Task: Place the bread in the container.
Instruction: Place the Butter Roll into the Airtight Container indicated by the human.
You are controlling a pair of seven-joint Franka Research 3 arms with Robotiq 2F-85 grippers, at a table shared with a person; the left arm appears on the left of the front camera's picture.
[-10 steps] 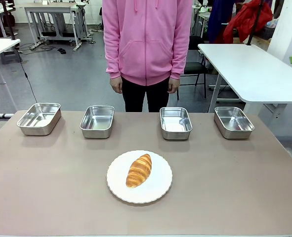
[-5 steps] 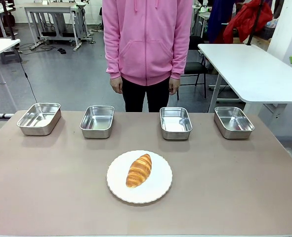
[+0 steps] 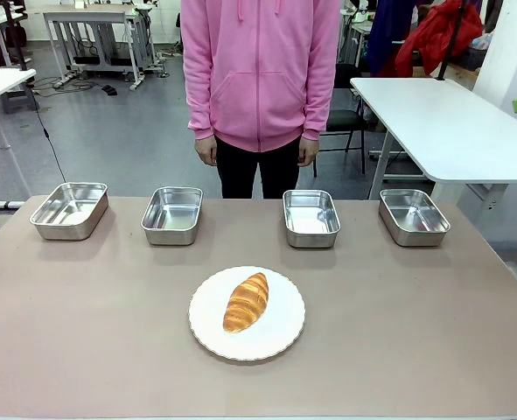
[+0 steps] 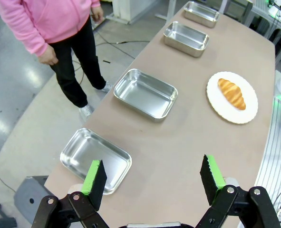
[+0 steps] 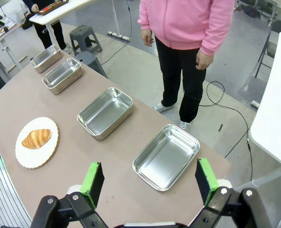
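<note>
The golden-brown bread (image 3: pixel 246 302) lies on a round white plate (image 3: pixel 280 334) at the table's middle front; it also appears as the bread (image 4: pixel 231 93) and the bread (image 5: pixel 36 138) in the wrist views. Four steel containers line the far side: far-left container (image 3: pixel 69 210), second container (image 3: pixel 172 215), third container (image 3: pixel 310 218), far-right container (image 3: pixel 413 216). My left gripper (image 4: pixel 152 178) hangs open high above the table's left end, over a container (image 4: pixel 95 160). My right gripper (image 5: pixel 150 182) hangs open above the right end, over a container (image 5: pixel 167 156).
A person in a pink hoodie (image 3: pixel 260 70) stands at the far edge, hands down at the sides. A white table (image 3: pixel 442 122) stands beyond the right corner. The brown tabletop (image 3: pixel 109 324) is bare around the plate.
</note>
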